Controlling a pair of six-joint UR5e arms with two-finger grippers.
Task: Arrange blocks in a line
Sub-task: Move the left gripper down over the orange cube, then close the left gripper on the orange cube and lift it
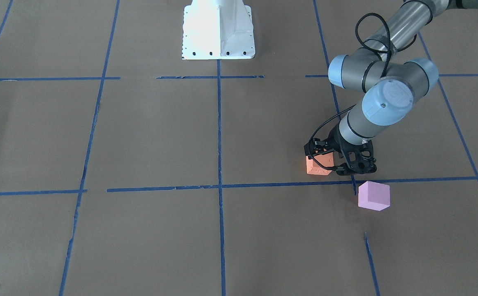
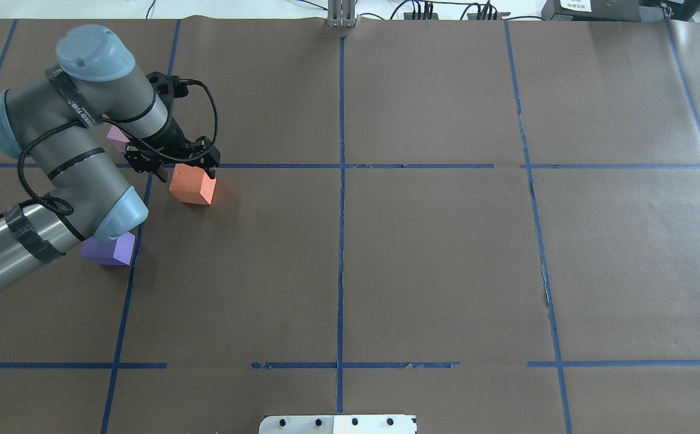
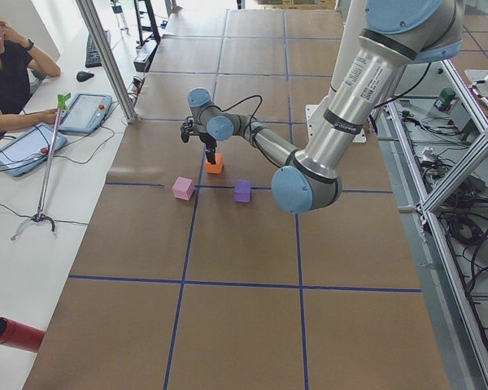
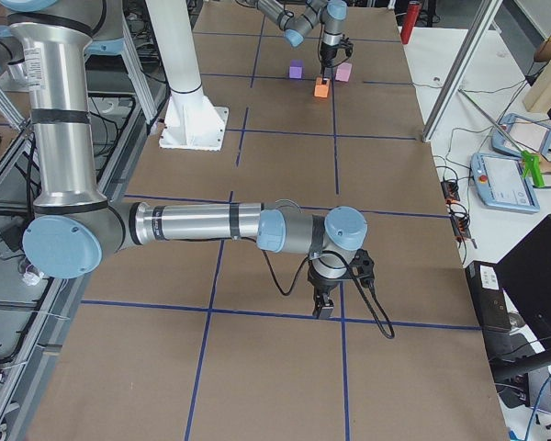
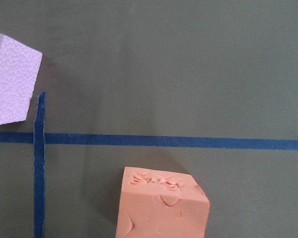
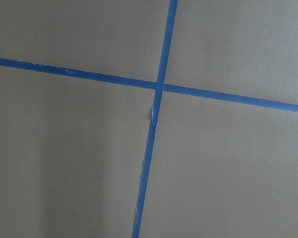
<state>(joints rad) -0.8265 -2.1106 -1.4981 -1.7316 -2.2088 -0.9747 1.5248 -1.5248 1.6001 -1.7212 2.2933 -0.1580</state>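
The orange block (image 2: 192,187) stands on the brown table, just on the robot's side of a blue tape line; it fills the bottom of the left wrist view (image 5: 161,208), its top dented. My left gripper (image 2: 185,172) hovers right over it with the jaws spread, open and empty; it also shows in the front view (image 1: 339,164) over the orange block (image 1: 318,166). The pale pink block (image 1: 373,196) lies past the tape line. The purple block (image 2: 109,250) is partly under my left arm. My right gripper (image 4: 323,308) hangs low over bare table; it is open and empty.
The white robot base (image 1: 218,28) stands at the middle of the robot's edge. Blue tape lines (image 6: 159,89) divide the table into squares. An operator (image 3: 4,73) sits past the far edge beside tablets.
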